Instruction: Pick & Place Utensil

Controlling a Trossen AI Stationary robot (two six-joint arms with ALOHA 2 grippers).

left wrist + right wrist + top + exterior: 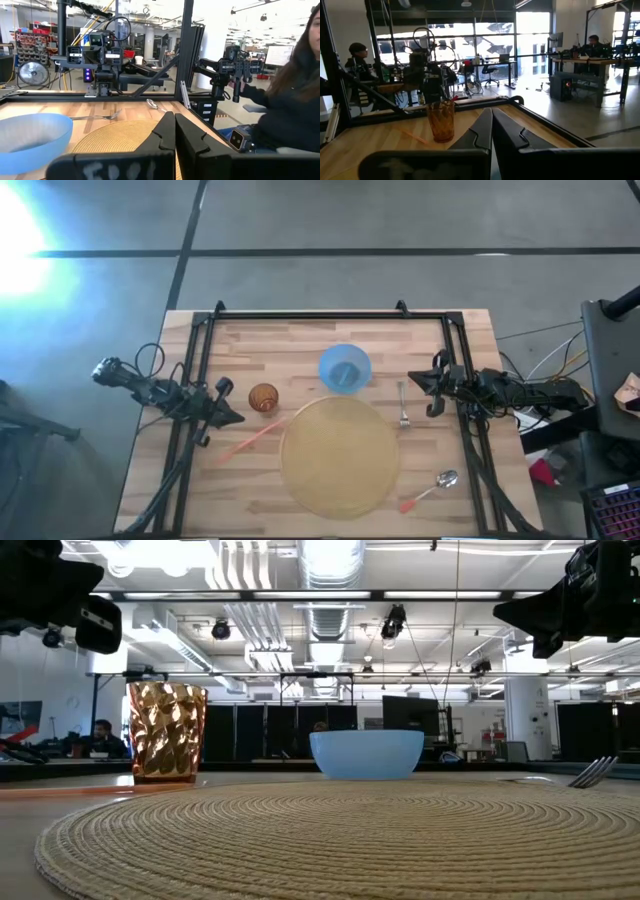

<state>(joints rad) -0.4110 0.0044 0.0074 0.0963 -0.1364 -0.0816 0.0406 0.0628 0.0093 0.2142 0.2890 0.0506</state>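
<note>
A round woven placemat (pixel 340 455) lies in the middle of the table. A metal fork (pixel 403 406) lies off its right edge, and a spoon (pixel 432 489) with an orange handle lies near the table's front right. An orange-handled utensil (pixel 250 442) lies left of the mat. A blue bowl (pixel 345 368) and an amber glass (pixel 263 397) stand behind the mat. My left gripper (pixel 236 418) rests shut at the left side, above the table. My right gripper (pixel 418 380) rests shut at the right side, near the fork's handle end, touching nothing.
A black metal frame (pixel 310 316) runs along the table's far edge and down both sides. A person in dark clothing (pixel 292 100) sits beyond the table's near side in the left wrist view. Bare wood lies in front of the mat and at the far left.
</note>
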